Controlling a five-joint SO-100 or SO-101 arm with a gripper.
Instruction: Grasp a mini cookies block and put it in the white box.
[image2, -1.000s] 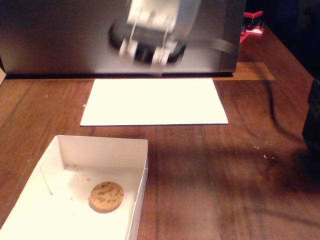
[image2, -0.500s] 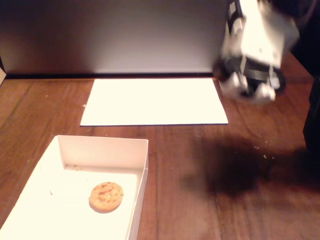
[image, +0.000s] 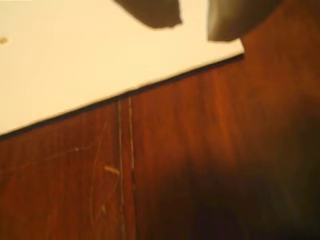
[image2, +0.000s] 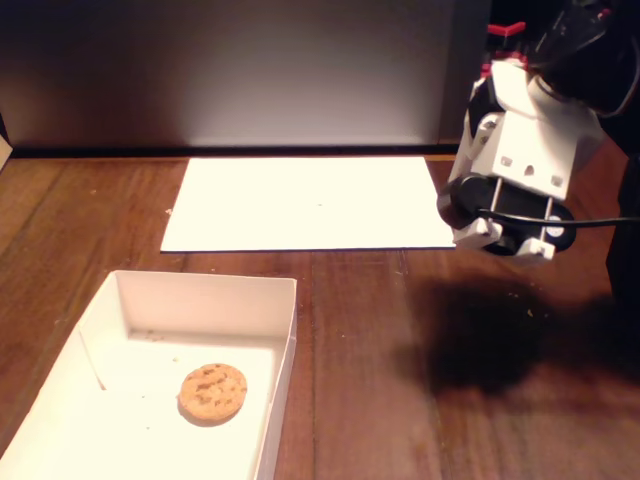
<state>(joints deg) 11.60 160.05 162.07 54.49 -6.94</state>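
Gripper (image2: 505, 240) first: from my fixed view I see the white arm hanging over the brown wooden table (image2: 450, 400) at the right, just beside the right edge of the flat white paper sheet (image2: 310, 200), with a black cable running off it to the right. Its dark shadow falls on the wood below it. I cannot tell from that view how far the jaws stand apart. My wrist view shows two dark tips entering from the top edge, one finger (image: 150, 12) over the paper and the other nearer the sheet's corner, with a bright gap of paper between them and nothing lodged in that gap, so I read them as parted and empty.

I find the mini cookie (image2: 212, 391) lying flat inside the white box (image2: 200, 290), well apart from the arm. It is a small round biscuit, golden-tan, with darker specks scattered over its top that look like chocolate chips. It sits on the box floor right of centre, nearer the right wall than the left, touching neither. A few crumbs lie on the box floor near the back wall.

My box is a shallow white tray with low upright walls, at the lower left of the fixed view, in front of the paper sheet.
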